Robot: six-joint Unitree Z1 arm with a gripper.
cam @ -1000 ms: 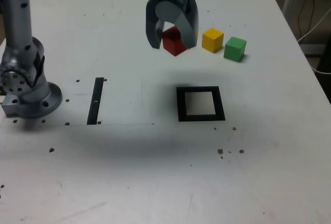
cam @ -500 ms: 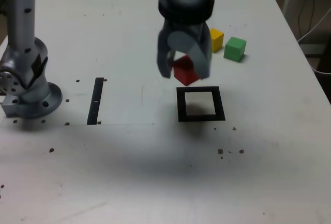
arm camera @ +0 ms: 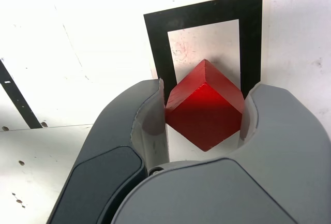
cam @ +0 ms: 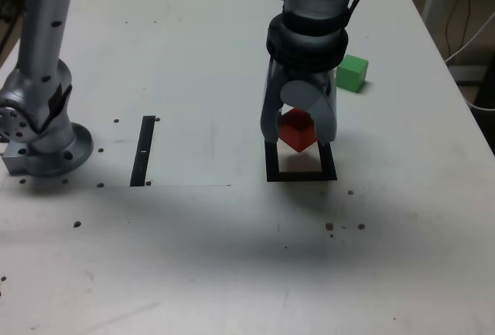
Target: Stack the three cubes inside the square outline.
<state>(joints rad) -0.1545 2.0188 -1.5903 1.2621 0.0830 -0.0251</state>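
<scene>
My gripper [cam: 298, 135] is shut on the red cube [cam: 297, 131], held corner-down just above the back edge of the square outline [cam: 301, 173]. In the wrist view the red cube [arm camera: 205, 105] sits clamped between both fingers [arm camera: 151, 125], with the outline's black frame [arm camera: 205, 10] and pale centre beyond it. The green cube [cam: 352, 73] rests on the table behind the gripper, toward the exterior view's right. The yellow cube is hidden behind the arm.
The arm's grey base [cam: 39, 130] stands at the exterior view's left. A thin black strip [cam: 143, 150] lies between the base and the outline. The white table's right edge [cam: 456, 95] runs close to the green cube. Small dark specks dot the table.
The gripper has carried the red cube from beside the yellow and green cubes forward and toward the exterior view's right, to above the square outline. The arm now hides the yellow cube.
</scene>
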